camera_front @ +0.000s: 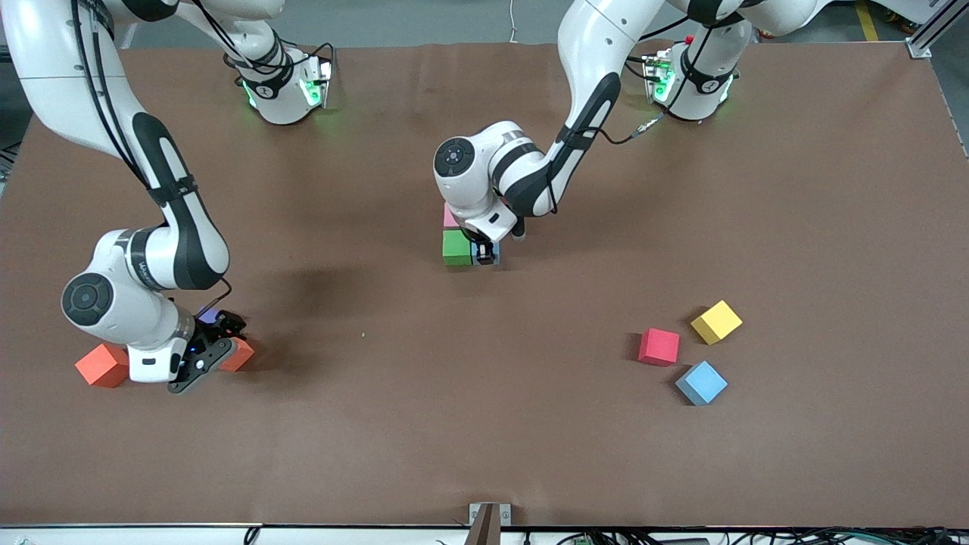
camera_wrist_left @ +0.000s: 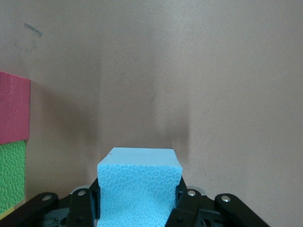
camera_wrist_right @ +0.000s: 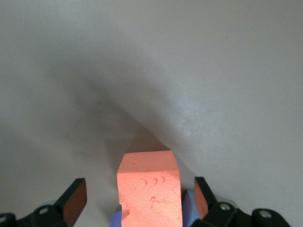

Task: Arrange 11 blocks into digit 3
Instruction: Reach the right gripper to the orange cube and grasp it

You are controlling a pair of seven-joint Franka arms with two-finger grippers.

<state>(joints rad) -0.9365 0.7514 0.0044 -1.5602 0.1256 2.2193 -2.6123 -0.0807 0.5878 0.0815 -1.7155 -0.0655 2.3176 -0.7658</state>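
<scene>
My left gripper (camera_front: pixel 485 257) is down at the table's middle, shut on a light blue block (camera_wrist_left: pixel 139 187) that stands right beside a green block (camera_front: pixel 456 247). A pink block (camera_front: pixel 450 216) touches the green one, farther from the front camera; both also show in the left wrist view, the pink block (camera_wrist_left: pixel 14 113) next to the green block (camera_wrist_left: pixel 12 175). At the right arm's end, my right gripper (camera_wrist_right: pixel 139 198) is open and well above the table, its fingers (camera_wrist_right: pixel 75 201) higher than an orange block (camera_wrist_right: pixel 149 184) without touching it. A purple block (camera_wrist_right: pixel 190 208) peeks from behind the orange one.
A red-orange block (camera_front: pixel 102 365) lies beside the right wrist. Toward the left arm's end, nearer the front camera, lie a yellow block (camera_front: pixel 716 322), a red block (camera_front: pixel 658 347) and a blue block (camera_front: pixel 701 382). The brown table (camera_front: pixel 484 424) carries all of them.
</scene>
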